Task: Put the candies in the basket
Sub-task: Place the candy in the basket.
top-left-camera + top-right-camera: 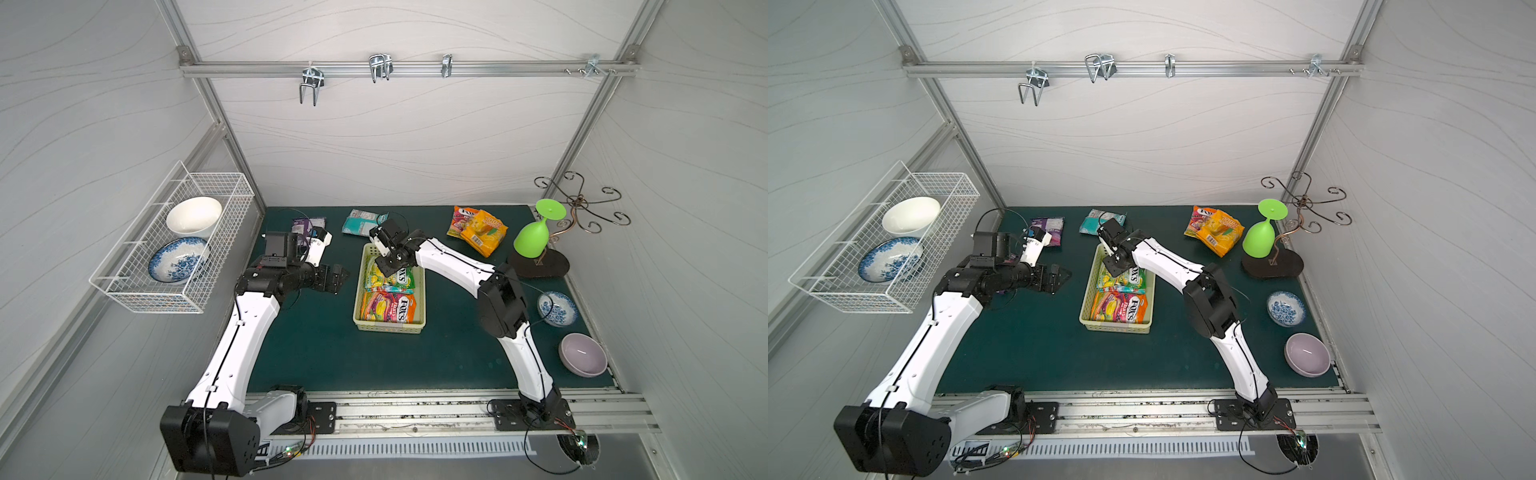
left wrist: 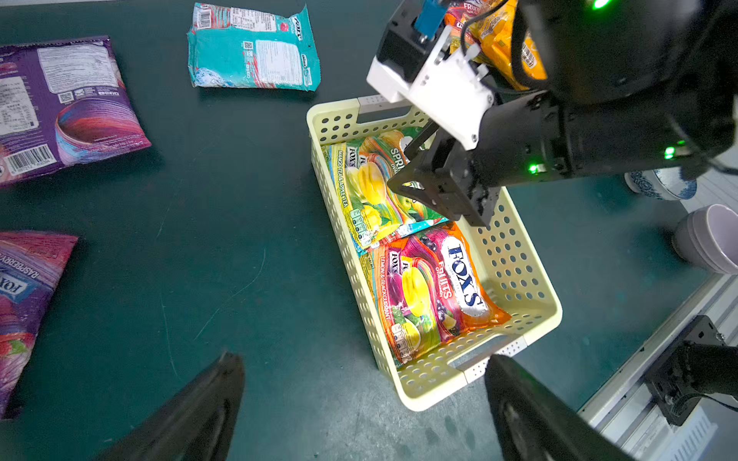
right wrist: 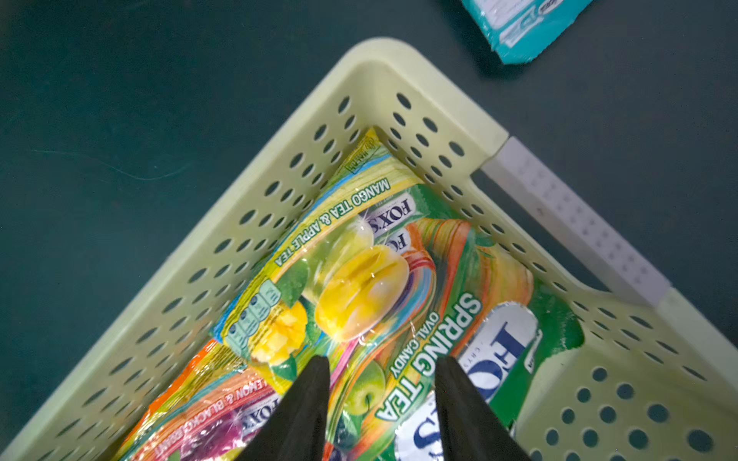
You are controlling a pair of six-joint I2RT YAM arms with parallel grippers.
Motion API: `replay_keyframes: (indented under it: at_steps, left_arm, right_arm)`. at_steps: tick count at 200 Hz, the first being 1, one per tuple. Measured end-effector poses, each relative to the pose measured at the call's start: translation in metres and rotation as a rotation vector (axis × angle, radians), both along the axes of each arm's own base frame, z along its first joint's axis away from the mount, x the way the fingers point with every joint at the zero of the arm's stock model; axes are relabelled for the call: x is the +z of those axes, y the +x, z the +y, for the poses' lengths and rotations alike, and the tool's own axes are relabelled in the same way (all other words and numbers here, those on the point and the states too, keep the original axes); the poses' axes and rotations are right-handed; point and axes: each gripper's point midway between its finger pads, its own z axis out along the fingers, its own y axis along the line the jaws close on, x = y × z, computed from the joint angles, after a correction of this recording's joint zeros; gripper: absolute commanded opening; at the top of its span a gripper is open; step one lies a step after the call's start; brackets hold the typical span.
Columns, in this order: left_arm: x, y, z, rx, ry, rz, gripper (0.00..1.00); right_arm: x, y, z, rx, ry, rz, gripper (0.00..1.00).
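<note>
Candies (image 1: 388, 277) partly binned: two bags are seen in the basket (image 1: 390, 328), the rest are spread on the mat (image 1: 316, 340).

At the basket's near end the orange-pink bag (image 2: 431, 287) is laid flat. The yellow-green bag (image 3: 359, 287) overlaps its far edge, under the right gripper (image 3: 381, 361), whose jaws are parted with nothing between them. The left gripper (image 1: 337, 279) is spread wide and empty, just beside the basket. Farther back, the teal bag (image 1: 359, 222), purple bag (image 1: 300, 226) and overlapped orange bags (image 1: 484, 232) are not yet collected. Risks judged:
- Glossy film could be snagged and dragged out by the right fingers.
- The arms could clash over the basket.
- Two overlapped bags could be pinched together.
- The green glass (image 1: 536, 235) nearby could be knocked.
</note>
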Motion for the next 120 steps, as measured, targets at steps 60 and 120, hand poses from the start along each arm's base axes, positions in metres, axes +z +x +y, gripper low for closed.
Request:
replay_keyframes:
  at_steps: [60,120]
  left_arm:
    - [-0.001,0.000,0.001,0.002,0.003,0.000,0.98]
    - [-0.002,0.000,0.002,0.007,0.009,0.001,0.98]
  right_arm:
    - [-0.036,-0.009,0.002,-0.007,0.002,0.048,0.50]
    - [-0.026,-0.019,-0.005,-0.006,-0.009,0.020,0.54]
